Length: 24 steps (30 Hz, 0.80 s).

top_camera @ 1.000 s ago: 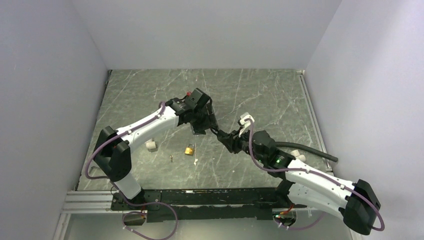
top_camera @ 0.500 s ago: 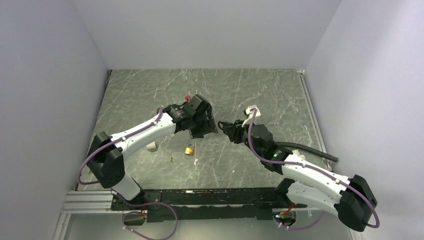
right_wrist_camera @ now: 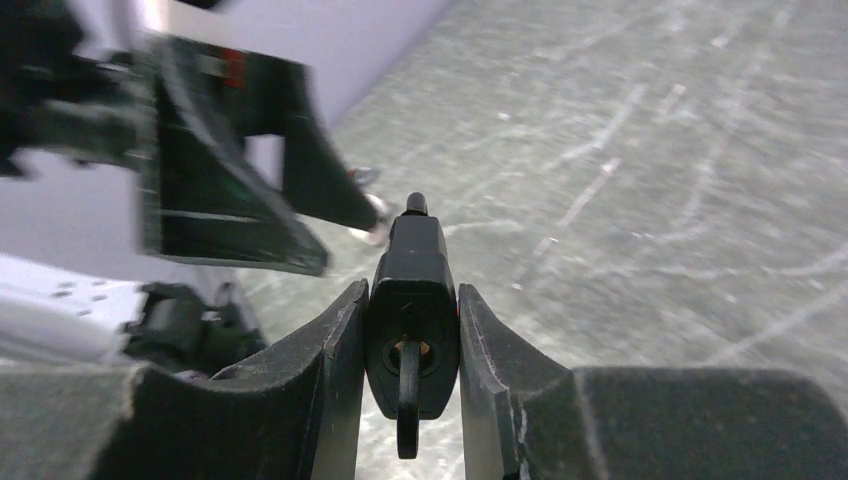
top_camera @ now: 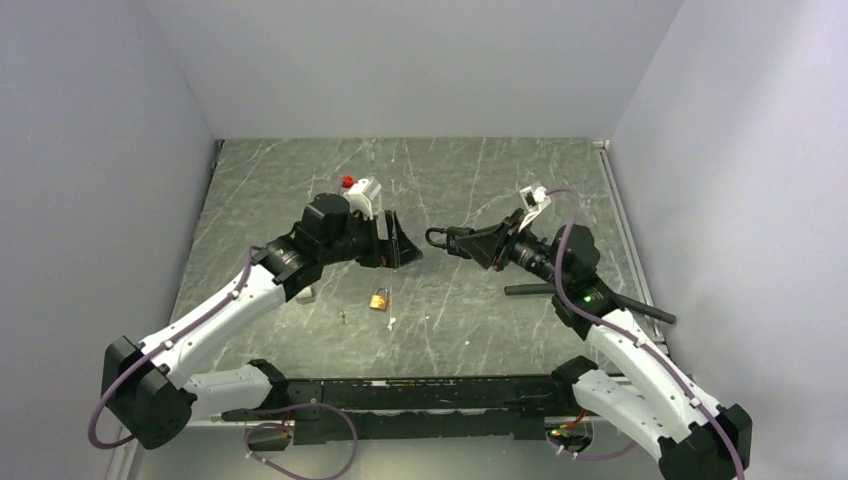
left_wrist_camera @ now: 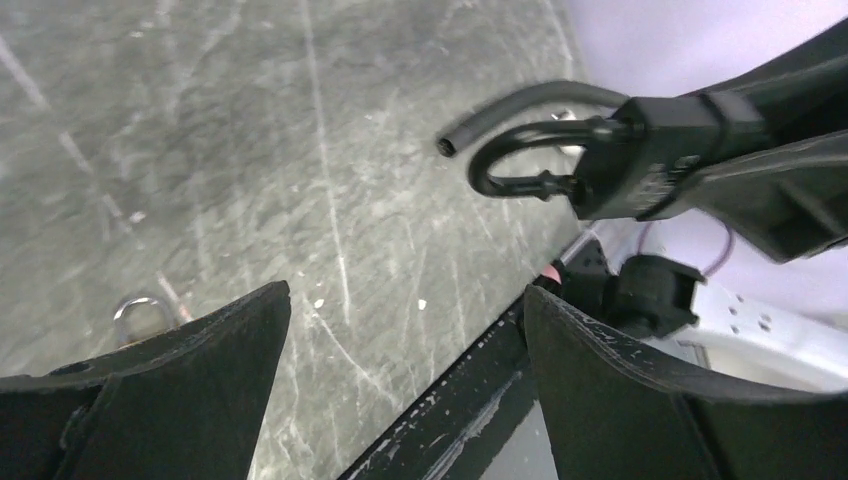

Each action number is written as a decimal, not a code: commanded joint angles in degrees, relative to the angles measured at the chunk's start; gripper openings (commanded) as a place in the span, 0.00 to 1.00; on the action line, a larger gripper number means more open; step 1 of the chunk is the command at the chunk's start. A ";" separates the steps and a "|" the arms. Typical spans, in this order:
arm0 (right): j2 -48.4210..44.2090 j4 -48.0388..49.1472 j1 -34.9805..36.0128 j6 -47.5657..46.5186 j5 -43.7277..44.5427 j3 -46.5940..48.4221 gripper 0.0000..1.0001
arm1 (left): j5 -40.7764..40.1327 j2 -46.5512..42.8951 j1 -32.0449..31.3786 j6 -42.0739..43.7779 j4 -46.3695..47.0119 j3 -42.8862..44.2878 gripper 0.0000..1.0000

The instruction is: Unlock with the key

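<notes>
My right gripper (top_camera: 476, 243) is shut on the black padlock (top_camera: 445, 238) and holds it above the table, shackle pointing left. In the right wrist view the padlock (right_wrist_camera: 412, 260) sits between the fingers, and the key (right_wrist_camera: 407, 400) with its black head stands in the keyhole, facing the camera. My left gripper (top_camera: 404, 244) is open and empty, a short gap left of the shackle and facing it. The left wrist view shows the padlock (left_wrist_camera: 640, 160) ahead of my open left gripper (left_wrist_camera: 407, 292). I cannot tell whether the shackle is released.
A brass padlock (top_camera: 380, 300) lies on the marble table (top_camera: 300, 180) below the grippers; its shackle shows in the left wrist view (left_wrist_camera: 135, 310). A small white block (top_camera: 303, 292) lies to its left. A black tube (top_camera: 600, 293) lies under the right arm.
The two grippers have drawn apart. The left arm has risen and turned its open gripper to face right. The right arm has lifted the black padlock up and to the right.
</notes>
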 commanded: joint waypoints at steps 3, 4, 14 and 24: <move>-0.21 11.92 -3.70 11.77 -22.35 5.89 0.00 | 24.32 -2.46 1.85 3.37 21.83 -5.25 0.89; 0.30 13.04 -3.86 13.41 -23.63 6.07 0.00 | 25.52 -2.78 1.83 2.98 23.43 -5.58 0.89; 2.84 20.29 -4.06 20.05 -28.13 6.26 0.00 | 27.52 -5.69 1.81 2.94 27.64 -6.10 0.70; 4.11 16.48 -4.06 23.65 -26.08 8.82 0.00 | 25.64 -6.71 1.43 9.55 27.13 -8.09 0.41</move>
